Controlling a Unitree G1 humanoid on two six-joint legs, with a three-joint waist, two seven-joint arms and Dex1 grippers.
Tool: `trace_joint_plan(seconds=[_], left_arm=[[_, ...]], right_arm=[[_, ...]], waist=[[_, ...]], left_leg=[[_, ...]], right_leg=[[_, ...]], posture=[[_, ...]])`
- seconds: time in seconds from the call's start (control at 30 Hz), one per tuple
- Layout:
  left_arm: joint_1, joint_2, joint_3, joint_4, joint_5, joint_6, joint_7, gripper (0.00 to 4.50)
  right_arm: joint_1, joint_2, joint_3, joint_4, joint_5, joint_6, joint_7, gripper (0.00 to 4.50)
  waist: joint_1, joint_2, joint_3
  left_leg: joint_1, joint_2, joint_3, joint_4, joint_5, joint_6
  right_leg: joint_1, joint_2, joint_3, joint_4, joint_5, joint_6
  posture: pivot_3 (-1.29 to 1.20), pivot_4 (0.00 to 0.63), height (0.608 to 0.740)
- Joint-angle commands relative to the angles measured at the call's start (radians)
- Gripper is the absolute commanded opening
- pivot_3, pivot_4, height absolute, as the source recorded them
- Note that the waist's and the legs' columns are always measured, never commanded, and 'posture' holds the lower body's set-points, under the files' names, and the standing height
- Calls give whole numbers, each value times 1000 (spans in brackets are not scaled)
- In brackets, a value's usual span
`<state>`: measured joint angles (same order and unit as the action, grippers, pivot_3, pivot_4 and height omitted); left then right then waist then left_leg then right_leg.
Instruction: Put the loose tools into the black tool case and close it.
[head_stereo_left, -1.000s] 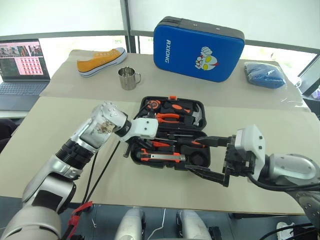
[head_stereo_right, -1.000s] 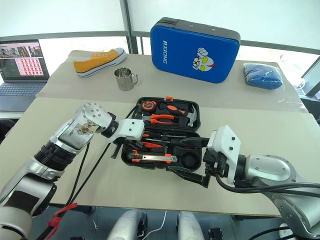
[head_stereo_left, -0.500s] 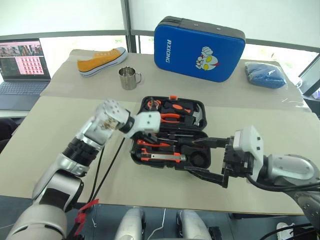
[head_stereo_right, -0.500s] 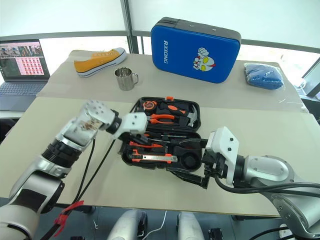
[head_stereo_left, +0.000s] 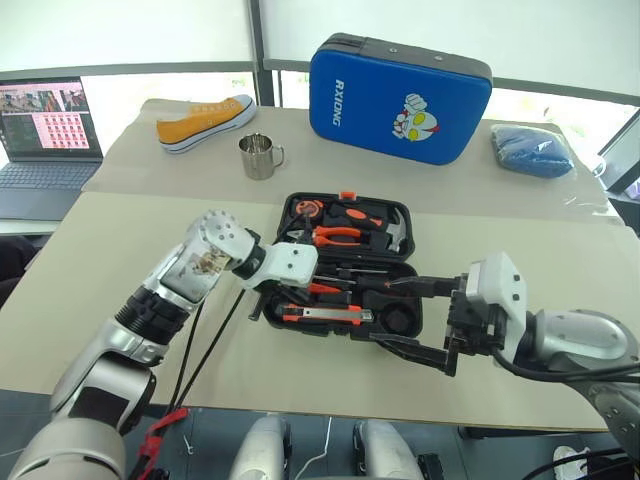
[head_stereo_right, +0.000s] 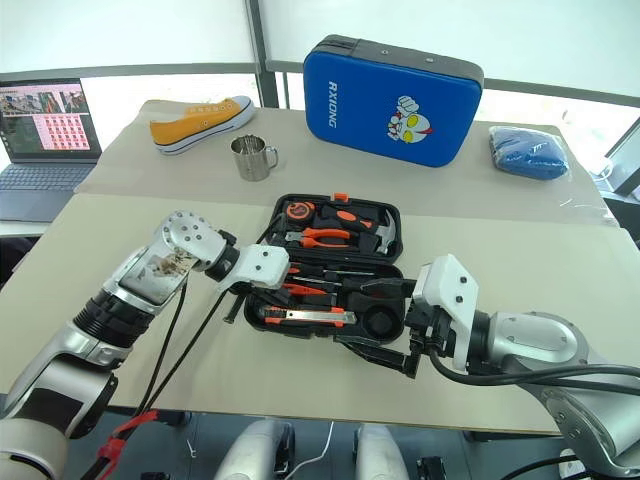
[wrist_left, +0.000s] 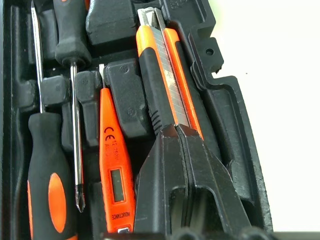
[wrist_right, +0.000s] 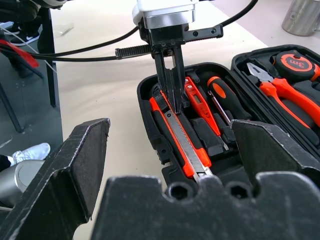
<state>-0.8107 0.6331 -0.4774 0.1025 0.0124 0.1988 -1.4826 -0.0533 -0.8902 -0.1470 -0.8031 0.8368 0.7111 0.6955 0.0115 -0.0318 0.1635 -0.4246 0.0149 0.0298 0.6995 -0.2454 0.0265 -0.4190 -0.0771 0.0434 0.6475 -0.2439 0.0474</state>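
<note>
Nearest, the right gripper (head_stereo_left: 420, 318) hovers spread wide at the front right corner of the black tool case (head_stereo_left: 402, 305), holding nothing and in the same place as a second ago.

Just beyond it, the left gripper (wrist_right: 170, 95) is pressed together with its tips resting on the handle end of the utility knife (wrist_left: 161, 75), which lies flat in the front slot of the case. Half a second ago the left arm reached further in over the tray; it has now drawn back a little toward the case's left edge, fingers shut and carrying nothing. That reads as a tamping or checking touch, not a grasp.

Beside the knife sit the tester screwdriver (wrist_left: 113, 165) and two black-and-orange screwdrivers (wrist_left: 49, 190), each in its moulded slot. Nothing fills the round pocket at the front right.

The lid half still lies open on the worktop (head_stereo_left: 120, 260), so judging by the filled slots, closing is what remains
</note>
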Motion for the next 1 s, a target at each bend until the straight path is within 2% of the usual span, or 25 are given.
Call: trace_joint_plan(seconds=[0.03,0.23,0.6,0.73,0.83,0.87,1.0], left_arm=[[-10,-1,-18,36,42,-59,9,37],[15,-10,-44,88,89,-139,31,37],[53,-24,-30,104,87,-148,56,37],[39,-58,90,29,-69,19,55,37],[23,-42,198,-35,-207,176,37,738],[21,-34,215,-50,-232,208,37,1130],[32,28,399,-137,-416,364,53,2567]], right_arm=[[1,-3,-12,-25,5,1,-6,4500],[1,-6,-15,-25,4,1,-10,4500],[26,-17,-34,-25,-2,-8,-3,4500],[64,-25,-74,-26,-11,-12,-3,4500],[130,-23,-160,-18,3,-1,-9,4500],[148,-23,-181,-16,3,-2,-9,4500],[383,-1,-472,61,-30,6,67,4500]], waist=[[0,0,0],[0,1,-1],[0,2,-2],[2,2,-2],[0,1,-1],[-1,1,-1],[-2,1,-1]], left_leg=[[0,0,0,0,0,0],[2,0,0,0,0,0],[12,0,-1,-2,0,1],[12,0,-1,-2,0,1],[9,0,-2,-1,0,1],[8,1,-2,-1,0,1],[9,1,-2,-2,-1,1]], right_leg=[[1,0,0,0,0,0],[3,0,0,0,0,0],[15,0,-1,-3,0,0],[15,0,-1,-3,0,0],[12,0,-2,-3,0,1],[11,0,-2,-3,0,1],[12,0,-1,-3,0,1]], posture=[[0,150,739],[0,150,739],[0,150,739],[0,150,739],[0,150,739],[0,150,739],[0,150,739]])
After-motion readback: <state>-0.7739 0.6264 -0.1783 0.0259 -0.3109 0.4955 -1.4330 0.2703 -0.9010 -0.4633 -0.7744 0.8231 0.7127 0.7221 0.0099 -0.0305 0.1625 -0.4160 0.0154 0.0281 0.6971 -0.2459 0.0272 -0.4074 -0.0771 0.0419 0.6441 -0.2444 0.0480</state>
